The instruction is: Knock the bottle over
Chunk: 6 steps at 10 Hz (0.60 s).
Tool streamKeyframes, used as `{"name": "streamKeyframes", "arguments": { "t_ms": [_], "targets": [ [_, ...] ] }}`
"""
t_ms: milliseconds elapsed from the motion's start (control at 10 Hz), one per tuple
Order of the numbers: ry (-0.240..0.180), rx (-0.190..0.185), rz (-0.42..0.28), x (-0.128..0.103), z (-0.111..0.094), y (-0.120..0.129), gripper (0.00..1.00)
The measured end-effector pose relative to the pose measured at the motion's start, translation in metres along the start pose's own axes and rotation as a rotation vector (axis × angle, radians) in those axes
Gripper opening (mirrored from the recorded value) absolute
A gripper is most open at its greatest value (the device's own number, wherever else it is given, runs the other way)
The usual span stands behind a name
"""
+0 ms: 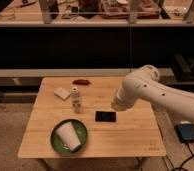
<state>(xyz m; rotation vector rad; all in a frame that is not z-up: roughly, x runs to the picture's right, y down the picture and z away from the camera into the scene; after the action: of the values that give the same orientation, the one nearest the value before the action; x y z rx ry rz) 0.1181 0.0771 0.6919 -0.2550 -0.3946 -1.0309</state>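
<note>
The bottle (76, 100) is small and clear with a white cap, and it stands upright on the left-middle of the wooden table (135, 137). My white arm reaches in from the right above the table. Its gripper (116, 104) is at the arm's low end, to the right of the bottle with a clear gap between them, and partly open. Nothing is seen in its grip.
A white cup (70, 136) lies on a green plate (56, 143) at the front left. A flat black object (105, 116) lies between the bottle and the gripper. A pale block (62, 93) and a reddish item (80, 81) sit toward the back. Shelves stand behind the table.
</note>
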Motion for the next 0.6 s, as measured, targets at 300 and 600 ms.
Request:
{"name": "streamKeyframes", "arguments": {
  "t_ms": [300, 600],
  "targets": [
    [0.016, 0.082, -0.059, 0.016, 0.006, 0.007, 0.3],
    [0.021, 0.035, -0.033, 0.005, 0.013, -0.001, 0.3]
  ]
}}
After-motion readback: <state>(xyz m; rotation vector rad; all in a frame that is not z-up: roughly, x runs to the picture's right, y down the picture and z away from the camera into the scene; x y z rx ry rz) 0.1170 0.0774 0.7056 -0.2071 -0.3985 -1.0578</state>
